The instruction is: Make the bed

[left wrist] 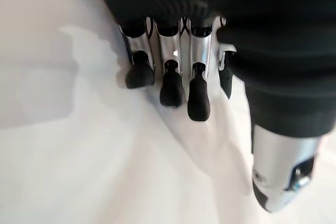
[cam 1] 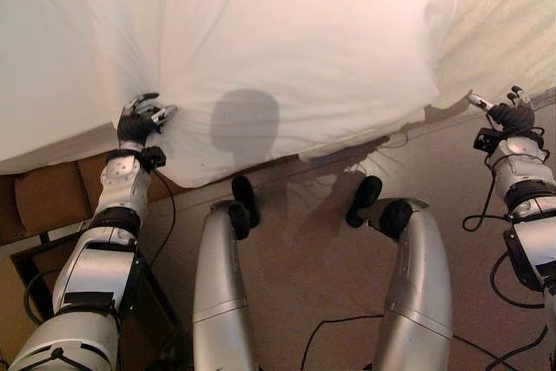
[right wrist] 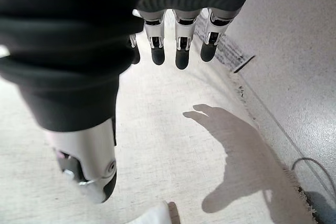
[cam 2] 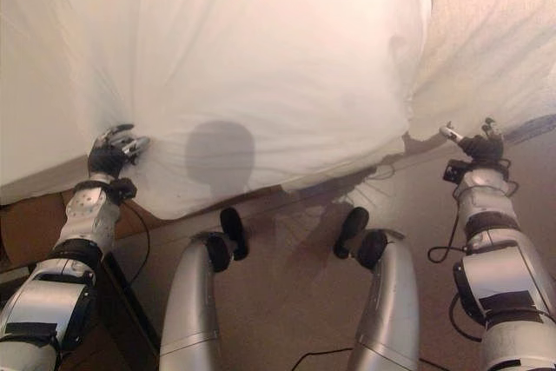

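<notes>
A white duvet (cam 1: 261,49) covers the bed and hangs over its near edge. My left hand (cam 1: 139,121) is at that edge on the left. Its fingers (left wrist: 170,85) curl down into the white cloth with the thumb (left wrist: 281,182) apart, and folds in the duvet run out from the hand. My right hand (cam 1: 511,115) hovers at the far right over a beige textured cover (cam 1: 512,23). In the right wrist view its fingers (right wrist: 181,56) hang relaxed with nothing in them, and the hand's shadow falls on the beige cover (right wrist: 173,145).
A brown bed frame (cam 1: 43,197) shows under the duvet at the left, with a dark box (cam 1: 30,262) below it. The beige cover's frayed edge (right wrist: 247,103) lies against the grey floor (right wrist: 294,51). Tan floor (cam 1: 304,249) stretches along the bed's near side.
</notes>
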Available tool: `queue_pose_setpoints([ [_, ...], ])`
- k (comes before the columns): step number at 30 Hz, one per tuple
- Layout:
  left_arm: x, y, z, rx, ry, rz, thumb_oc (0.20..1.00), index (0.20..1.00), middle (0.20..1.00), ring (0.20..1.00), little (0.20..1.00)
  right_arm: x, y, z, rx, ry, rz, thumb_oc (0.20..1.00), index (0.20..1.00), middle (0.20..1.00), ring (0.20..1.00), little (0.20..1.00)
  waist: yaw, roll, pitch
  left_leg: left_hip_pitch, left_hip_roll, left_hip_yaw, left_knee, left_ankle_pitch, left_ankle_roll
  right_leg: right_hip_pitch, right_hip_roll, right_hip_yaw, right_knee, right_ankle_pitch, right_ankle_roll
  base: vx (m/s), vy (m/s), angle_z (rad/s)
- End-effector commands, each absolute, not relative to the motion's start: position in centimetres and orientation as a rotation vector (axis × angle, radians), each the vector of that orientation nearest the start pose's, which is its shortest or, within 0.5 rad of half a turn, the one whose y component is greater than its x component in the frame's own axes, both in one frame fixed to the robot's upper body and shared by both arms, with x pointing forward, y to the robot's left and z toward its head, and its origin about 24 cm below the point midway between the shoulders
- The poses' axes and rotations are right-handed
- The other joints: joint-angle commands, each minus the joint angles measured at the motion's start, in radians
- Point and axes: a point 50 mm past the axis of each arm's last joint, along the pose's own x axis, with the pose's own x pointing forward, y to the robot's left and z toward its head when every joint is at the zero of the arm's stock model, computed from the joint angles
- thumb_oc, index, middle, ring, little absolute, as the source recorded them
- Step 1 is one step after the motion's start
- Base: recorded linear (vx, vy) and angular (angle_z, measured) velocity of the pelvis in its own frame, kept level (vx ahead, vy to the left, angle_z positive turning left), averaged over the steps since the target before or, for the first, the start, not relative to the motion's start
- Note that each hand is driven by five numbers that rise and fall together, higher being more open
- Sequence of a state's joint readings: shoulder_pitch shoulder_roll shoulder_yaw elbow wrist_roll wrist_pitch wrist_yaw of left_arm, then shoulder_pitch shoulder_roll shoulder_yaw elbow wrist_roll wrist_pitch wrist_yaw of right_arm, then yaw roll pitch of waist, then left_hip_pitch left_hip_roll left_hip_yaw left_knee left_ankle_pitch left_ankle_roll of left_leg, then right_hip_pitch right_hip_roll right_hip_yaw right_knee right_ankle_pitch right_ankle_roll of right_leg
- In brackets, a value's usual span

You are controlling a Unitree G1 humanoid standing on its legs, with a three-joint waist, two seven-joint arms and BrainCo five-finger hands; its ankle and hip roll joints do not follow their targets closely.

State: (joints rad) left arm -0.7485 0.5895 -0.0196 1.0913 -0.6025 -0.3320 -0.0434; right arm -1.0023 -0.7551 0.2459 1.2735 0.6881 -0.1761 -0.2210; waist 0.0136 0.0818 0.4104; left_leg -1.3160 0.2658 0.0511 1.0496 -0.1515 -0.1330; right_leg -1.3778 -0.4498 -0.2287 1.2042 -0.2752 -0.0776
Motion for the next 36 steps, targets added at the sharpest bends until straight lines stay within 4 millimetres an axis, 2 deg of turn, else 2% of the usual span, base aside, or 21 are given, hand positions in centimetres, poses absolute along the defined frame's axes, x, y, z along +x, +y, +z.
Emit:
queue_pose_setpoints([
  [1, 19.3, 37.8, -5.5, -0.083, 0.741, 0.775, 1.0, 1.0, 1.0, 1.0, 1.0, 36.2, -35.9, 19.8, 0.005, -0.17, -0.69, 1.0, 1.0, 1.0, 1.0, 1.0, 0.014, -0.073, 0.11, 0.01, -0.04, 0.1, 0.089, -0.151, 0.138, 0.012, -0.018, 0.053, -0.05, -0.035, 0.073, -0.01, 0.016, -0.04],
  [3, 17.1, 36.2, -8.0, -0.107, 0.837, 0.751, 1.0, 1.0, 1.0, 1.0, 1.0, 36.4, -35.6, 19.7, 0.019, -0.174, -0.686, 1.0, 1.0, 1.0, 1.0, 1.0, 0.016, -0.072, 0.11, 0.015, -0.041, 0.098, 0.085, -0.15, 0.138, 0.02, -0.015, 0.051, -0.054, -0.032, 0.07, -0.01, 0.032, -0.01],
  [4, 17.0, 36.1, -8.0, -0.107, 0.838, 0.75, 1.0, 1.0, 1.0, 1.0, 1.0, 36.4, -35.6, 19.7, 0.018, -0.173, -0.686, 1.0, 1.0, 1.0, 1.0, 1.0, 0.015, -0.072, 0.11, 0.016, -0.041, 0.098, 0.085, -0.15, 0.138, 0.021, -0.015, 0.051, -0.055, -0.032, 0.07, -0.01, 0.029, 0.04],
  [6, 15.9, 34.4, -9.7, -0.097, 0.912, 0.694, 1.0, 1.0, 1.0, 1.0, 1.0, 37.0, -34.7, 20.1, 0.024, -0.185, -0.662, 1.0, 1.0, 1.0, 1.0, 1.0, 0.022, -0.07, 0.11, 0.024, -0.042, 0.101, 0.076, -0.147, 0.141, 0.033, -0.014, 0.049, -0.067, -0.027, 0.072, -0.02, 0.035, 0.07],
  [9, 16.1, 33.7, -10.0, -0.103, 0.901, 0.674, 1.0, 1.0, 1.0, 1.0, 1.0, 37.1, -34.3, 20.0, 0.026, -0.192, -0.645, 1.0, 1.0, 1.0, 1.0, 1.0, 0.022, -0.072, 0.11, 0.032, -0.045, 0.1, 0.067, -0.144, 0.141, 0.046, -0.014, 0.043, -0.076, -0.023, 0.073, -0.01, 0.019, 0.08],
  [11, 17.1, 33.1, -9.9, -0.096, 0.858, 0.655, 1.0, 1.0, 1.0, 1.0, 1.0, 37.5, -32.9, 19.2, 0.022, -0.207, -0.601, 1.0, 1.0, 1.0, 1.0, 1.0, 0.025, -0.07, 0.11, 0.042, -0.05, 0.101, 0.05, -0.136, 0.139, 0.062, -0.017, 0.033, -0.089, -0.022, 0.074, -0.02, 0.007, 0.1],
  [14, 17.2, 32.4, -10.2, -0.105, 0.862, 0.649, 1.0, 1.0, 1.0, 1.0, 1.0, 37.7, -31.7, 18.5, 0.052, -0.227, -0.561, 1.0, 1.0, 1.0, 1.0, 1.0, 0.025, -0.075, 0.11, 0.067, -0.056, 0.098, 0.02, -0.126, 0.135, 0.1, -0.018, 0.015, -0.116, -0.02, 0.078, -0.03, 0.01, 0.16],
  [17, 17.0, 31.7, -10.7, -0.075, 0.908, 0.635, 1.0, 1.0, 1.0, 1.0, 1.0, 37.9, -30.5, 17.3, 0.07, -0.211, -0.537, 1.0, 1.0, 1.0, 1.0, 1.0, 0.024, -0.084, 0.11, 0.106, -0.055, 0.096, -0.012, -0.115, 0.131, 0.154, -0.015, -0.007, -0.151, -0.012, 0.084, -0.03, 0.013, 0.07],
  [18, 15.7, 31.3, -11.5, -0.078, 0.968, 0.634, 1.0, 1.0, 1.0, 1.0, 1.0, 37.8, -30.2, 16.3, 0.083, -0.19, -0.54, 1.0, 1.0, 1.0, 1.0, 1.0, 0.028, -0.09, 0.11, 0.144, -0.059, 0.094, -0.043, -0.104, 0.127, 0.204, -0.015, -0.023, -0.182, -0.004, 0.089, -0.03, 0.01, 0.04],
  [20, 15.0, 31.3, -11.8, -0.071, 0.994, 0.642, 1.0, 1.0, 1.0, 1.0, 1.0, 37.8, -30.0, 15.9, 0.092, -0.187, -0.535, 1.0, 1.0, 1.0, 1.0, 1.0, 0.03, -0.091, 0.11, 0.166, -0.058, 0.095, -0.062, -0.099, 0.126, 0.229, -0.015, -0.031, -0.198, -0.001, 0.091, 0.0, -0.004, 0.03],
  [24, 13.0, 31.2, -12.6, -0.015, 1.062, 0.663, 1.0, 1.0, 1.0, 1.0, 1.0, 36.9, -29.2, 12.5, 0.101, -0.116, -0.526, 1.0, 1.0, 1.0, 1.0, 1.0, 0.041, -0.11, 0.11, 0.284, -0.061, 0.096, -0.144, -0.074, 0.114, 0.366, -0.018, -0.074, -0.276, 0.019, 0.109, 0.01, -0.02, 0.11],
  [27, 12.5, 30.6, -13.0, 0.062, 1.078, 0.65, 1.0, 1.0, 1.0, 1.0, 1.0, 35.3, -29.0, 8.7, 0.105, -0.03, -0.543, 1.0, 1.0, 1.0, 1.0, 1.0, 0.051, -0.12, 0.11, 0.426, -0.077, 0.096, -0.238, -0.049, 0.107, 0.52, -0.012, -0.115, -0.357, 0.043, 0.131, 0.05, -0.034, 0.14],
  [28, 12.6, 30.4, -13.0, 0.116, 1.079, 0.623, 1.0, 1.0, 1.0, 1.0, 1.0, 34.6, -29.4, 7.4, 0.099, 0.01, -0.564, 1.0, 1.0, 1.0, 1.0, 1.0, 0.054, -0.118, 0.11, 0.47, -0.081, 0.095, -0.269, -0.044, 0.106, 0.57, -0.009, -0.129, -0.382, 0.051, 0.139, 0.1, -0.012, 0.26],
  [29, 12.9, 29.5, -13.3, 0.188, 1.069, 0.569, 1.0, 1.0, 1.0, 1.0, 1.0, 33.0, -30.3, 4.8, 0.087, 0.098, -0.609, 1.0, 1.0, 1.0, 1.0, 1.0, 0.056, -0.114, 0.11, 0.564, -0.087, 0.095, -0.33, -0.034, 0.107, 0.662, -0.003, -0.147, -0.425, 0.064, 0.153, 0.08, -0.003, 0.22],
  [30, 12.7, 29.5, -13.3, 0.192, 1.074, 0.567, 1.0, 1.0, 1.0, 1.0, 1.0, 32.8, -30.3, 4.6, 0.086, 0.104, -0.611, 1.0, 1.0, 1.0, 1.0, 1.0, 0.056, -0.111, 0.11, 0.576, -0.088, 0.094, -0.34, -0.031, 0.107, 0.677, -0.002, -0.153, -0.435, 0.068, 0.154, 0.1, 0.007, 0.14],
  [31, 12.8, 29.4, -13.3, 0.216, 1.064, 0.556, 1.0, 1.0, 1.0, 1.0, 1.0, 31.8, -30.7, 3.2, 0.086, 0.149, -0.628, 1.0, 1.0, 1.0, 1.0, 1.0, 0.062, -0.106, 0.11, 0.622, -0.088, 0.093, -0.371, -0.023, 0.107, 0.725, -0.002, -0.171, -0.457, 0.075, 0.161, 0.13, -0.007, 0.2],
  [32, 12.9, 29.4, -13.2, 0.275, 1.053, 0.529, 1.0, 1.0, 1.0, 1.0, 1.0, 30.0, -31.0, 0.7, 0.065, 0.243, -0.647, 1.0, 1.0, 1.0, 1.0, 1.0, 0.063, -0.103, 0.11, 0.72, -0.091, 0.094, -0.435, -0.005, 0.097, 0.836, 0.001, -0.19, -0.514, 0.09, 0.173, 0.13, -0.008, 0.24],
  [33, 12.7, 29.4, -13.3, 0.278, 1.057, 0.527, 1.0, 1.0, 1.0, 1.0, 1.0, 29.9, -31.0, 0.6, 0.064, 0.247, -0.648, 1.0, 1.0, 1.0, 1.0, 1.0, 0.063, -0.101, 0.11, 0.73, -0.092, 0.093, -0.445, -0.001, 0.096, 0.848, 0.003, -0.195, -0.523, 0.093, 0.174, 0.14, -0.007, 0.27],
  [36, 12.0, 29.3, -13.5, 0.328, 1.07, 0.493, 1.0, 1.0, 1.0, 1.0, 1.0, 26.7, -32.0, -2.6, 0.059, 0.376, -0.702, 1.0, 1.0, 1.0, 1.0, 1.0, 0.069, -0.089, 0.104, 0.874, -0.095, 0.093, -0.545, 0.032, 0.085, 1.015, 0.013, -0.242, -0.619, 0.117, 0.189, 0.14, -0.013, 0.11],
])
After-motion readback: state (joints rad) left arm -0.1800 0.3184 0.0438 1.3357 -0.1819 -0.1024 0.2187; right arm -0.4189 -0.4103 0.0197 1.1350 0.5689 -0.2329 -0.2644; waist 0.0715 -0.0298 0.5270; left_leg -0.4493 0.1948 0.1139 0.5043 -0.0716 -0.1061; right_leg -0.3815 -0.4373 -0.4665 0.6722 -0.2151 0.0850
